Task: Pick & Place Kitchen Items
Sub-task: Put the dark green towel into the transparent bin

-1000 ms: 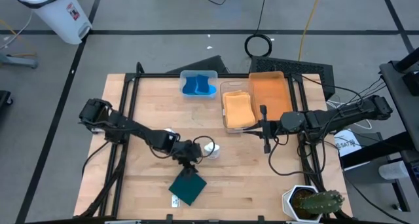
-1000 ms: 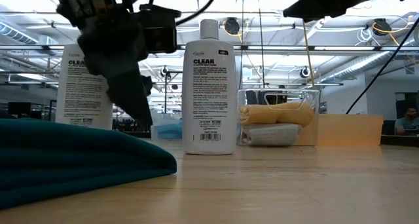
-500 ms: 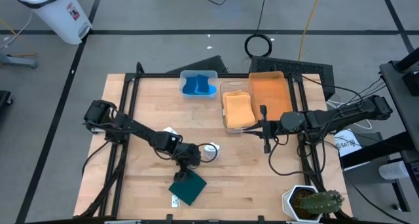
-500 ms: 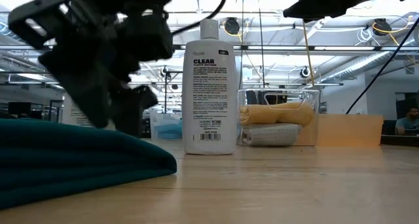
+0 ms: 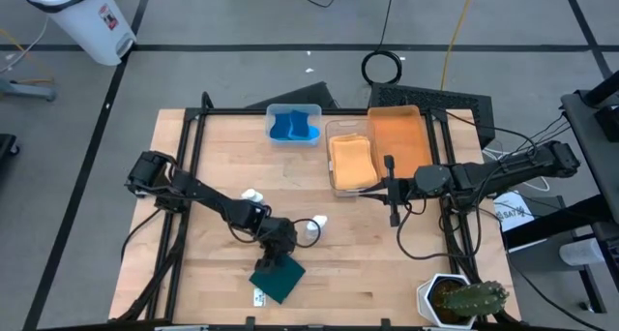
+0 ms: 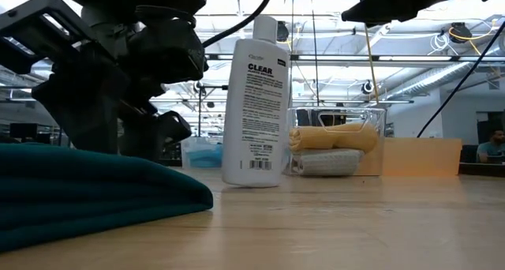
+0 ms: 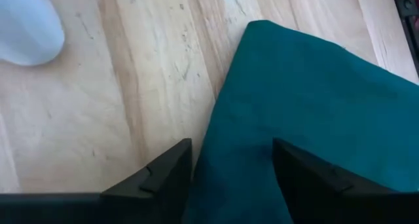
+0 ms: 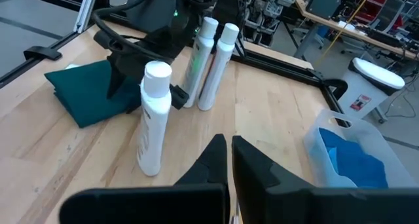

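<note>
1. Since a second ago, the left gripper [image 5: 275,256] has dropped from beside the white bottle [image 5: 311,228] onto the far edge of the dark green cloth [image 5: 280,278], and the bottle, upright before, now tilts.
2. In the left wrist view the two fingers [image 7: 163,175] stand apart, one on each side of the cloth's edge [image 7: 308,106], not yet closed on it.
3. The cloth lies flat on the wooden table [image 5: 213,147], touching the gripper, with the leaning bottle [image 6: 254,104] just beyond it.
4. Two more white bottles [image 8: 213,63] stand together past the green cloth, seen from the right wrist.
5. Well beyond the cloth, at the table's far edge, a clear bin [image 5: 274,113] holds blue cloth pieces [image 5: 293,128].
6. Another clear bin [image 5: 332,128] holds a yellow cloth [image 5: 352,162] on top of a grey one [image 6: 331,163].
7. An orange tray [image 5: 398,137] sits beside that bin.
8. The right gripper [image 5: 393,213] hangs with fingers pressed together, holding nothing, well to the side of the green cloth.
9. A potted cactus [image 5: 462,300] stands at the near corner.
</note>
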Controlling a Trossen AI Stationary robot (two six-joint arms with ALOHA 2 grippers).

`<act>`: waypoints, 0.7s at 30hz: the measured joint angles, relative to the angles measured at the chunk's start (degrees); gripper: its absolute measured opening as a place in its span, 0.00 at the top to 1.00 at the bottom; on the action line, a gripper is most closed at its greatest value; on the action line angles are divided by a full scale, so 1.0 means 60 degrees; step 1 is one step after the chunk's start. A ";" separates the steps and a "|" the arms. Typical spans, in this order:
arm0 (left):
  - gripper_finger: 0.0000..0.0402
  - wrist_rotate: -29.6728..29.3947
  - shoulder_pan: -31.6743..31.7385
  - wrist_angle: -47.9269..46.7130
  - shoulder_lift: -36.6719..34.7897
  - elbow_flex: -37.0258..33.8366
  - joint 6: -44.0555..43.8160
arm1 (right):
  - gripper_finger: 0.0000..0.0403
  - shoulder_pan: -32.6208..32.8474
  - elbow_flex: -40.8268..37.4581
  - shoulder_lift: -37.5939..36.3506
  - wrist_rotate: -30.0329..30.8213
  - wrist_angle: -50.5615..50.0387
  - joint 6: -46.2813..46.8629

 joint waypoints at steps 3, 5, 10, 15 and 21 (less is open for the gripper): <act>0.54 0.0033 -0.0001 -0.0194 0.0009 -0.0001 0.0000 | 1.00 -0.0001 0.0000 0.0000 0.0000 0.0003 0.0001; 0.61 0.0083 0.0010 -0.0344 0.0011 0.0000 -0.0004 | 1.00 -0.0002 0.0000 0.0000 0.0000 0.0003 0.0003; 0.77 -0.0041 0.0010 -0.0487 0.0015 -0.0014 0.0009 | 1.00 -0.0001 0.0000 0.0000 0.0000 0.0006 0.0003; 0.95 -0.0277 0.0003 -0.0520 0.0016 -0.0023 0.0393 | 1.00 -0.0004 0.0000 0.0000 0.0000 0.0003 0.0003; 0.97 -0.0933 -0.0237 -0.0478 -0.0124 -0.0039 0.0490 | 1.00 -0.0003 0.0000 0.0000 0.0000 0.0003 0.0003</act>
